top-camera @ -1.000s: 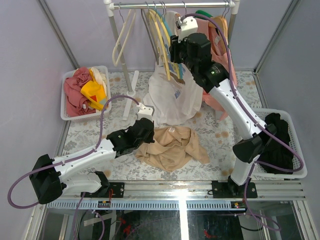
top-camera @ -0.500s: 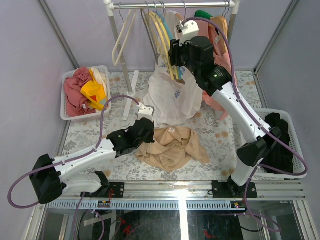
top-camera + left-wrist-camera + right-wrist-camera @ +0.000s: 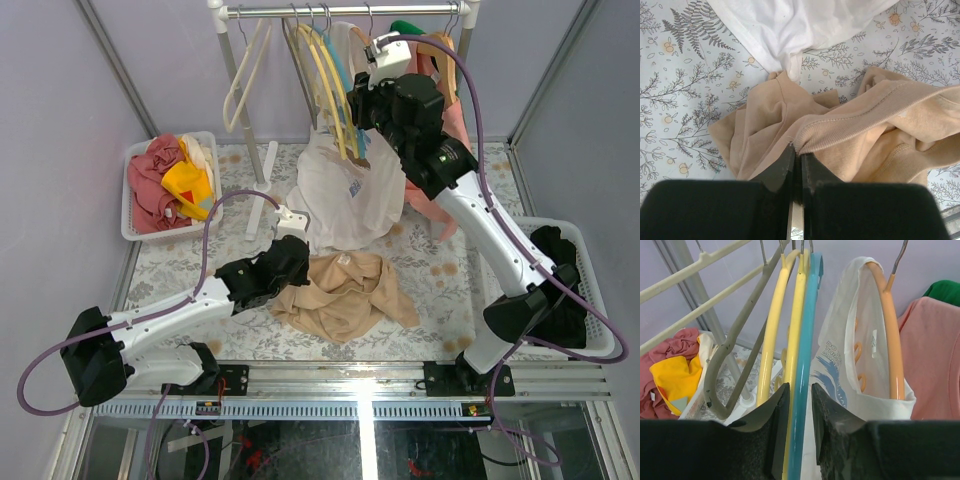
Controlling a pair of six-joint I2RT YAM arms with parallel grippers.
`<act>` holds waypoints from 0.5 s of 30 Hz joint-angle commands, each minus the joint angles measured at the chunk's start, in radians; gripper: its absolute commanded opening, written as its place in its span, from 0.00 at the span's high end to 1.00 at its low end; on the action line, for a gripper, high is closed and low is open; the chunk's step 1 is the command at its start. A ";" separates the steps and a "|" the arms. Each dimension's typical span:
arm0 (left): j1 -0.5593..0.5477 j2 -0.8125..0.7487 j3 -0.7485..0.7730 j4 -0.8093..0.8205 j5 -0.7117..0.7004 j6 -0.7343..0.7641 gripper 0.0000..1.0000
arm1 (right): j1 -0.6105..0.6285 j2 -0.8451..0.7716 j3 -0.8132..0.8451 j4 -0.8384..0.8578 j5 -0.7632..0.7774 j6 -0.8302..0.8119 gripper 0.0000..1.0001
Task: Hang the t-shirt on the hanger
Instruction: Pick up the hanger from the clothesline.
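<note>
The tan t-shirt (image 3: 345, 295) lies crumpled on the patterned table in front of the rack. My left gripper (image 3: 287, 268) rests at its left edge, shut on a ribbed hem or collar fold of the t-shirt (image 3: 865, 125); in the left wrist view the gripper (image 3: 797, 151) pinches that fold at its tips. The light-blue hanger (image 3: 342, 72) hangs on the rail among the yellow ones. My right gripper (image 3: 357, 100) is raised to it. In the right wrist view the gripper (image 3: 800, 390) straddles the hanger (image 3: 807, 335), jaws close to it with a narrow gap still showing on the right side.
The rail (image 3: 340, 10) also carries yellow hangers (image 3: 775, 330), a grey hanger (image 3: 735, 340), a cream hanger (image 3: 245, 80), a white printed shirt (image 3: 340, 195) on an orange hanger (image 3: 890, 330), and a pink top (image 3: 935, 355). Clothes baskets stand at the left (image 3: 130, 205) and right (image 3: 600, 330).
My right gripper has moved up and to the right along the rack and its jaws have narrowed around the light-blue hanger. The left arm and the t-shirt have not moved.
</note>
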 commanded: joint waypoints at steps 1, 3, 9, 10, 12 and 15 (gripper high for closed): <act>0.005 -0.002 0.029 0.047 -0.031 0.013 1.00 | -0.008 -0.003 0.027 0.053 0.002 -0.017 0.69; 0.005 -0.005 0.030 0.046 -0.033 0.014 1.00 | -0.009 0.017 0.041 0.044 0.006 -0.018 0.68; 0.004 -0.006 0.034 0.042 -0.040 0.019 1.00 | -0.013 0.061 0.071 0.031 -0.002 -0.020 0.64; 0.004 -0.005 0.034 0.042 -0.041 0.019 1.00 | -0.012 0.070 0.081 0.026 0.000 -0.018 0.64; 0.005 -0.008 0.035 0.040 -0.044 0.020 1.00 | -0.014 0.087 0.103 0.010 0.005 -0.014 0.64; 0.005 -0.012 0.039 0.035 -0.049 0.022 1.00 | -0.014 0.101 0.118 0.005 0.019 -0.013 0.66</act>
